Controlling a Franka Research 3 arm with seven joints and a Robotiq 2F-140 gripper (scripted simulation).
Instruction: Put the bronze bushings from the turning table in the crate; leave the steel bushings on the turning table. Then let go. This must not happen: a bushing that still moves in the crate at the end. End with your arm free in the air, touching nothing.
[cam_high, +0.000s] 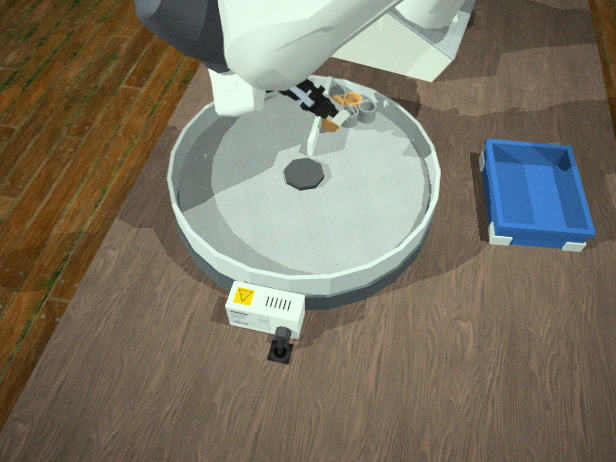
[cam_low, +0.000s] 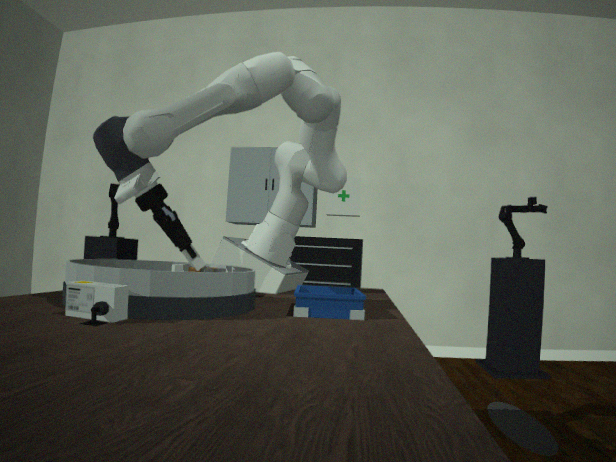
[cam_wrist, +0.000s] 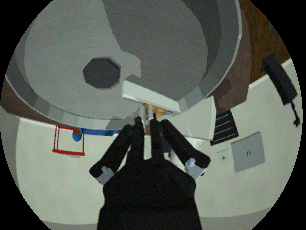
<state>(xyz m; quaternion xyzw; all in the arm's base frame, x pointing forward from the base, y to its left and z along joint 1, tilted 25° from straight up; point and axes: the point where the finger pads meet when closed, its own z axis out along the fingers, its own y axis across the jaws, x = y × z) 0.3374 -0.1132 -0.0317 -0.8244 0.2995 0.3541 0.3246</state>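
Note:
The turning table (cam_high: 350, 227) (cam_low: 200, 284) (cam_wrist: 55, 45) is a round grey tray with a raised rim. Bronze bushings (cam_high: 330, 125) (cam_high: 353, 98) (cam_wrist: 159, 110) and steel bushings (cam_high: 367, 112) (cam_high: 351, 118) stand in a cluster at its back. More orange shows beside the rear bronze bushing, partly hidden by the gripper. My gripper (cam_high: 342, 118) (cam_low: 198, 264) (cam_wrist: 147, 110) points down at a slant, its fingertips nearly together, just above the front bronze bushing and beside a steel one. It is nearly shut, with nothing seen between the fingers. The blue crate (cam_high: 545, 232) (cam_low: 330, 306) is empty.
A thin white upright bar (cam_high: 313, 137) (cam_wrist: 150, 97) stands beside the bushings, close to the fingertips. A dark hub (cam_high: 304, 174) (cam_wrist: 102, 73) is in the table's centre. A white box (cam_high: 265, 309) (cam_low: 97, 301) is at the near rim. The crate is to the right, beyond the rim.

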